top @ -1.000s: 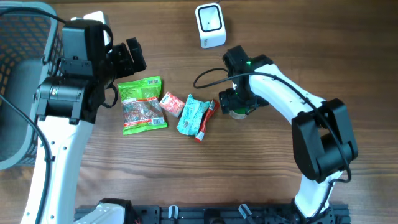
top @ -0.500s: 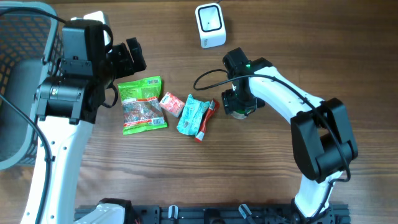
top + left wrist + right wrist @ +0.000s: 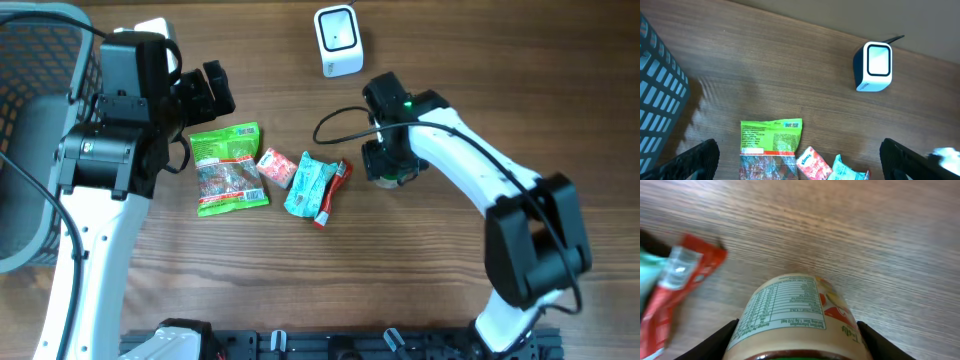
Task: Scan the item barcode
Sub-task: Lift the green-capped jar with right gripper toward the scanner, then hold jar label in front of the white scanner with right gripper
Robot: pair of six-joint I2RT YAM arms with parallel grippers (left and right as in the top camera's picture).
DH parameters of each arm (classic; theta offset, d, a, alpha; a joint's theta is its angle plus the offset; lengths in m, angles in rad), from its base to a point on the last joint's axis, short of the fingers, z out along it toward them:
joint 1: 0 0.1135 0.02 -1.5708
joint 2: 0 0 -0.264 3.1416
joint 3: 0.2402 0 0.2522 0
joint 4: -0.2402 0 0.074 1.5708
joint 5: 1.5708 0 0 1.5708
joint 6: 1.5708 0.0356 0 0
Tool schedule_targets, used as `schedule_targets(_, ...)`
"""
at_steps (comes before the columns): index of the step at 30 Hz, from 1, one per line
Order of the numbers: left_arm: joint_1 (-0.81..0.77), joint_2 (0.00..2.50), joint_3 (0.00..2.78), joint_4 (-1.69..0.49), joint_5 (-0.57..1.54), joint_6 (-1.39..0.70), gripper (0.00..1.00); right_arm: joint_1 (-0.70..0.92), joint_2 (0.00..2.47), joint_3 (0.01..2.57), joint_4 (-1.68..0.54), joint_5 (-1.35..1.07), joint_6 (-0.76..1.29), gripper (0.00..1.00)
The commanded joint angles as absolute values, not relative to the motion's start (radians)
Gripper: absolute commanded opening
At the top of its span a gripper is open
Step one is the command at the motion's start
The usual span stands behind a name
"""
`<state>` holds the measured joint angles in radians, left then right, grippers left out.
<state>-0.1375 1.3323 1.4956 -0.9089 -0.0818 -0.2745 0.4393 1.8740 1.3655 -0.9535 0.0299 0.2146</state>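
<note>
The right claw point(image 3: 389, 168) has narrowed until its fingers press both sides of the jar point(image 3: 790, 307) just off the table point(image 3: 300, 290), below the scanner point(image 3: 338, 40). Lifting it further to scan looks possible. The left claw point(image 3: 800, 159) hangs wide apart and empty.

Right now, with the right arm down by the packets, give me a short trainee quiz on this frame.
1. True or false: the left gripper is holding the green packet.
2. What sits between the fingers of the right gripper? A. a labelled jar B. the scanner C. the teal packet
3. Which item lies nearest the jar?
Key: 1. False; it is open and empty. 2. A. 3. The red stick packet.
</note>
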Motion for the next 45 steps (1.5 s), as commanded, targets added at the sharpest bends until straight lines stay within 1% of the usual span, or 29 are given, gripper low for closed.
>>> schedule_targets(1,-0.139,1.332,1.5,-0.907,-0.091,-0.262,1.0,0.437,1.789,1.391,-0.958,0.019,0.211,0.32)
schedule_targets(6,-0.139,1.332,1.5,-0.907,-0.091,-0.262,1.0,0.437,1.743,1.391,-0.966,0.022,0.212,0.26)
schedule_targets(11,-0.139,1.332,1.5,-0.907,-0.091,-0.262,1.0,0.437,1.689,1.413,-1.016,0.014,0.204,0.27)
schedule_targets(12,-0.139,1.332,1.5,-0.907,-0.091,-0.262,1.0,0.437,1.684,1.434,-1.039,-0.006,0.183,0.29)
schedule_targets(14,-0.139,1.332,1.5,-0.907,-0.091,-0.262,1.0,0.437,1.684,1.509,-1.107,-0.04,0.17,0.3)
schedule_targets(19,-0.139,1.332,1.5,-0.907,-0.091,-0.262,1.0,0.437,1.685,1.788,-1.246,-0.043,0.161,0.3)
schedule_targets(21,-0.139,1.332,1.5,-0.907,-0.091,-0.262,1.0,0.437,1.687,1.882,-1.267,-0.054,0.16,0.31)
schedule_targets(22,-0.139,1.332,1.5,-0.907,-0.091,-0.262,1.0,0.437,1.687,1.907,-1.266,-0.062,0.16,0.33)
schedule_targets(24,-0.139,1.332,1.5,-0.907,-0.091,-0.262,1.0,0.437,1.692,1.932,-1.24,-0.062,0.157,0.34)
schedule_targets(27,-0.139,1.332,1.5,-0.907,-0.091,-0.262,1.0,0.437,1.713,1.929,-1.095,-0.061,0.161,0.34)
schedule_targets(28,-0.139,1.332,1.5,-0.907,-0.091,-0.262,1.0,0.437,1.737,1.929,-1.031,-0.059,0.161,0.34)
schedule_targets(37,-0.139,1.332,1.5,-0.907,-0.091,-0.262,1.0,0.437,1.976,1.929,-0.68,-0.018,0.16,0.33)
schedule_targets(38,-0.139,1.332,1.5,-0.907,-0.091,-0.262,1.0,0.437,2.02,1.929,-0.589,0.021,0.159,0.32)
schedule_targets(40,-0.139,1.332,1.5,-0.907,-0.091,-0.262,1.0,0.437,2.07,1.929,-0.487,0.07,0.155,0.31)
schedule_targets(45,-0.139,1.332,1.5,-0.907,-0.091,-0.262,1.0,0.436,2.195,1.929,-0.208,0.083,0.131,0.3)
